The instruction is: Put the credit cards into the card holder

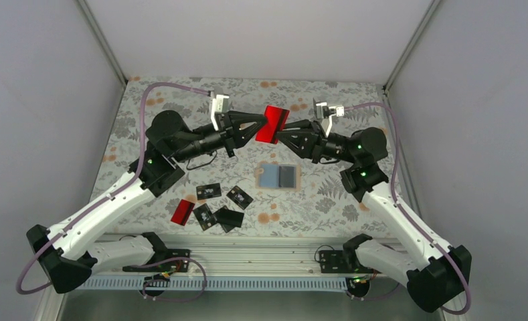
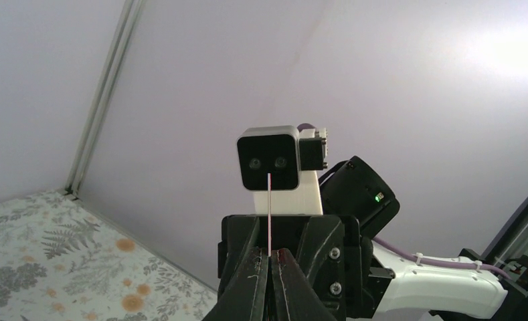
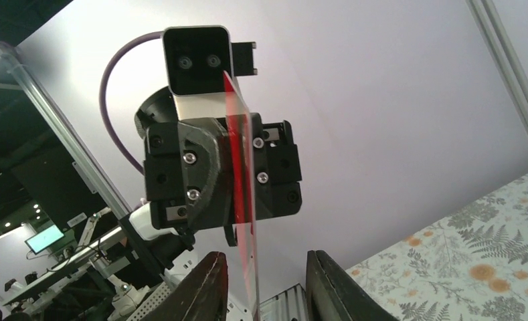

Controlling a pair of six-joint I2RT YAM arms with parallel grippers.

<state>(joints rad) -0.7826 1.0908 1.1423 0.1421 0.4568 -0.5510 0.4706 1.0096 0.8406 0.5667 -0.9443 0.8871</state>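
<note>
A red credit card (image 1: 272, 124) hangs in the air over the back middle of the table. My left gripper (image 1: 264, 128) is shut on its left edge; the left wrist view shows the card edge-on (image 2: 268, 214) between the closed fingertips (image 2: 270, 257). My right gripper (image 1: 282, 134) is open, one finger on each side of the card (image 3: 242, 174) without touching it (image 3: 266, 284). The card holder (image 1: 279, 176) lies open on the table, light blue inside, with a dark card in its right half. Another red card (image 1: 182, 211) and several black cards (image 1: 209, 190) lie at the front left.
The table has a grey floral cloth (image 1: 328, 194). White walls close in the back and sides. Both arm bases and a metal rail (image 1: 261, 251) run along the near edge. The left wrist camera faces the right wrist's camera block (image 2: 269, 160).
</note>
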